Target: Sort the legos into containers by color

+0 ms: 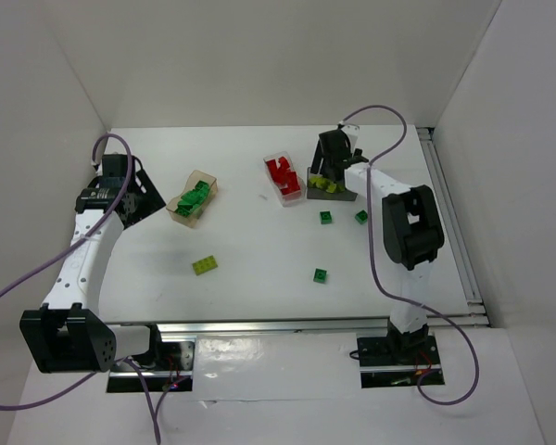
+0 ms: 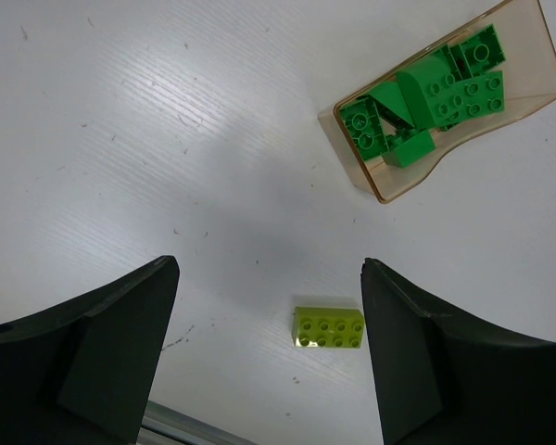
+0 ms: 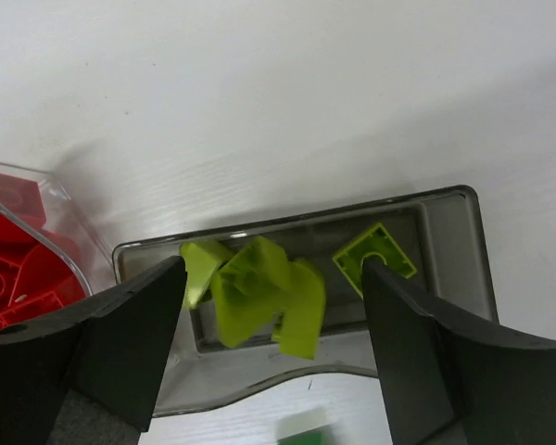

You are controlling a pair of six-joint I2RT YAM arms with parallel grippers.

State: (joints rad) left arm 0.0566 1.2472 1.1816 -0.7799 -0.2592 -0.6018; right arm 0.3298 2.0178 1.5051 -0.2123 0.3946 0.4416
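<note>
The tan container holds dark green legos; its wall shows in the left wrist view. The clear container holds red legos. The dark grey container holds lime legos. One lime lego lies loose on the table. Three dark green legos lie loose too. My left gripper is open and empty, high above the table, with the loose lime lego below it. My right gripper is open over the grey container.
White walls close in the table at the back and on both sides. A metal rail runs along the near edge. A blurred green lego lies just outside the grey container, on its near side.
</note>
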